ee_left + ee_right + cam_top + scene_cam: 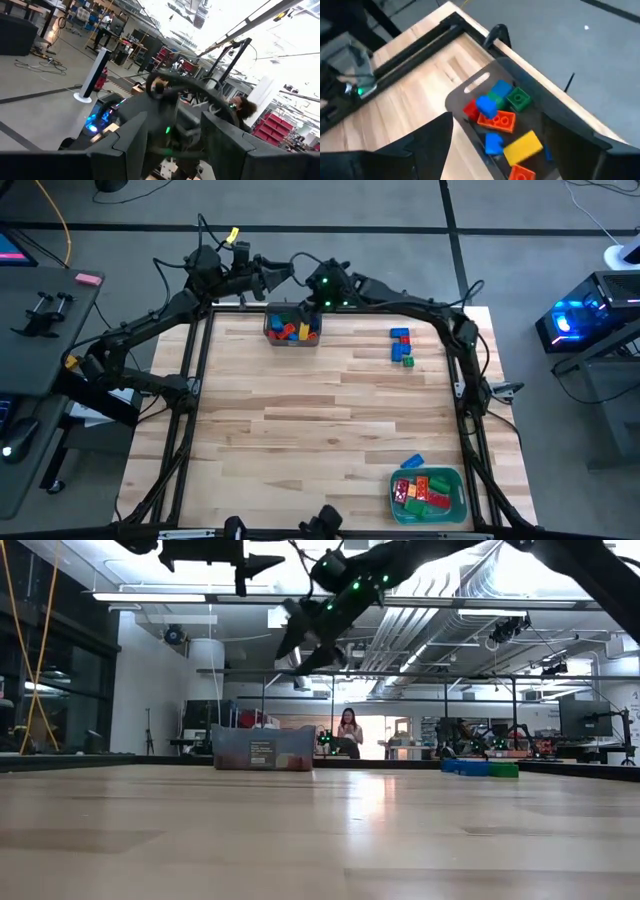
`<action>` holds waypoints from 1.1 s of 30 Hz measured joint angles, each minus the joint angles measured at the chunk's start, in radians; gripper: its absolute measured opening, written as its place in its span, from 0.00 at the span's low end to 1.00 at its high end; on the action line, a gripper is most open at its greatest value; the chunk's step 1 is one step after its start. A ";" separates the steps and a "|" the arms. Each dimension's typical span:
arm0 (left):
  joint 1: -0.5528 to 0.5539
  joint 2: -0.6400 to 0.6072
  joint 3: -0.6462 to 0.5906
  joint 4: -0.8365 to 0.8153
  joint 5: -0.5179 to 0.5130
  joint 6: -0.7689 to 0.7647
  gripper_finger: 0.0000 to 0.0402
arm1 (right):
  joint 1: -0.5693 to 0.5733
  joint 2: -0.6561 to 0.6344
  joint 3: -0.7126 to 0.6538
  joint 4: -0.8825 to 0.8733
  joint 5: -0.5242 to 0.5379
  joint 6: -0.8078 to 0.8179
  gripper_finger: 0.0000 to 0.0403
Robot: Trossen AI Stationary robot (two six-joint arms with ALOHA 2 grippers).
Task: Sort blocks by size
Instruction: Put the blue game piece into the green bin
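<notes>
A dark grey bin stands at the table's far edge and holds several red, blue, green, yellow and orange blocks. A short row of blue and green blocks lies on the table at the far right. A teal tray at the near right holds several more blocks, and one blue block lies just beyond it. My right gripper hovers open and empty above the bin, well clear of it. My left gripper is open and empty, raised beyond the far edge, facing the right arm.
Both arms stand close together above the far edge by the bin. The black frame rails run along the table's left and right sides. The wide wooden middle of the table is bare. A person sits far off in the room.
</notes>
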 joint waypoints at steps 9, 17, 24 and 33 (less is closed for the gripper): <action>0.002 0.000 0.000 -0.001 0.002 0.006 0.42 | 0.100 -0.154 -0.032 -0.415 -0.020 -0.181 0.73; 0.003 0.000 0.000 -0.004 0.002 0.012 0.42 | 0.356 -0.524 -0.473 -0.501 0.032 0.186 0.73; 0.003 0.000 0.000 -0.013 0.002 0.051 0.42 | 0.709 -0.797 -0.890 -0.554 -0.161 1.190 0.73; 0.003 0.000 0.000 -0.038 0.002 0.080 0.42 | 1.033 -0.813 -1.129 -0.378 -0.206 1.843 0.73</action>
